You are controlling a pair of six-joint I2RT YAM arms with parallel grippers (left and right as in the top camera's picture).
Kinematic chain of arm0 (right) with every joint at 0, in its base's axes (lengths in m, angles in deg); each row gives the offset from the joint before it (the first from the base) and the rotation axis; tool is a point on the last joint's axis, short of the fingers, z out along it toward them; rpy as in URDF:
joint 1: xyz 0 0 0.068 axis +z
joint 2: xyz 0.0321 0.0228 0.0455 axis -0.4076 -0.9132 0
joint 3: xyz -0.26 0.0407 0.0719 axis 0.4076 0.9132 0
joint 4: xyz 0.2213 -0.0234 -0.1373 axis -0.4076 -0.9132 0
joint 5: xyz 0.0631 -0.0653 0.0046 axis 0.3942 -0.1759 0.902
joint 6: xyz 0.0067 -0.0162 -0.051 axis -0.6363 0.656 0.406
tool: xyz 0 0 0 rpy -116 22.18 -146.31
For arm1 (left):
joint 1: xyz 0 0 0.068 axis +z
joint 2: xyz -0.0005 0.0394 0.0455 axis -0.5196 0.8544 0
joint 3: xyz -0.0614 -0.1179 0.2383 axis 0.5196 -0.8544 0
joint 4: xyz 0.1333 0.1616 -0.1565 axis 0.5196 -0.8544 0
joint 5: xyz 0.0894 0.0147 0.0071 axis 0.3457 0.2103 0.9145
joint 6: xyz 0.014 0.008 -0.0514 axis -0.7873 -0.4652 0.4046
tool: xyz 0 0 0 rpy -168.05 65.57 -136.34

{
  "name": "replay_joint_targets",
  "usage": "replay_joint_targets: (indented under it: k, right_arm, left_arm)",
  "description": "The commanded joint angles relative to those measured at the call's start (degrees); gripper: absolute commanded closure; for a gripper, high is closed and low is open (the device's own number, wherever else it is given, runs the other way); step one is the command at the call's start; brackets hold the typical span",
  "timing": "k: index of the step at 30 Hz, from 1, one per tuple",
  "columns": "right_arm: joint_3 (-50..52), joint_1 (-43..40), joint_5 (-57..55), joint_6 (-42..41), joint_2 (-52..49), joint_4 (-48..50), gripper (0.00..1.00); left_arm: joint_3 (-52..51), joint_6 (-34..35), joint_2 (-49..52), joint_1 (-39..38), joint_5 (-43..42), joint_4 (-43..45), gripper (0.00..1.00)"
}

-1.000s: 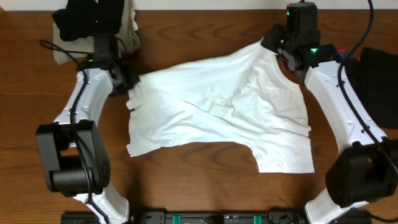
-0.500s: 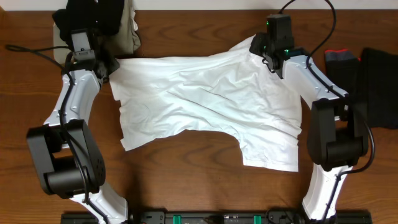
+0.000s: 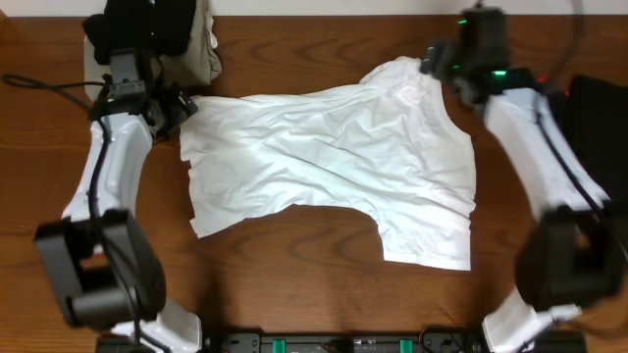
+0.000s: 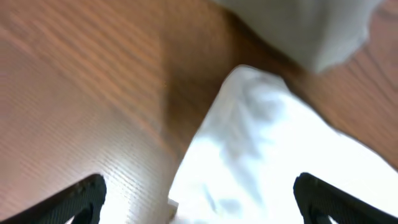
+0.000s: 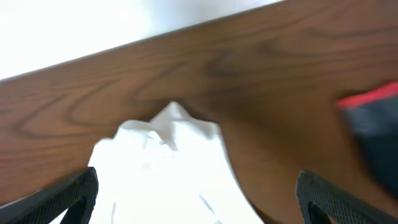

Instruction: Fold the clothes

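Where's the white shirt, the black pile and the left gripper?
shirt [image 3: 334, 147]: overhead view, middle of its body.
black pile [image 3: 167, 20]: overhead view, its top, far left corner.
left gripper [image 4: 199, 196]: left wrist view, between its open fingertips.

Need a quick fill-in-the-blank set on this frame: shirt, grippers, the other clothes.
1. The shirt spread on the table is ____ in colour.
2. The left gripper and right gripper both stand ____, gripping nothing.
3. The pile of black and khaki clothes lies at the far corner on the robot's ____ side.
Missing words: white; open; left.
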Motion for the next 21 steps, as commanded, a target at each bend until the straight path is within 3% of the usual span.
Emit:
replay_joint_targets:
  k: [1, 10, 13, 21]
  right_arm:
    - [-1.36, -0.96, -0.63, 0.52, 7.74, -5.46, 0.01]
    - [-1.33, -0.72, 9.73, 0.42, 19.85, -31.21, 0.01]
    - [-1.14, -0.72, 9.73, -4.42, 20.11, -41.94, 0.01]
    - [5.68, -0.72, 10.86, -11.45, 20.11, -52.02, 0.02]
  left_arm:
    - [0.85, -0.42, -6.21, 0.26, -3.17, -4.50, 0.02]
    - [0.57, 3.21, -17.29, 0.26, -7.50, -26.62, 0.02]
    - [-0.07, 3.23, -18.43, 0.24, -10.82, -33.62, 0.02]
    - [-4.85, 3.63, -18.43, 0.24, -18.64, -39.76, 0.02]
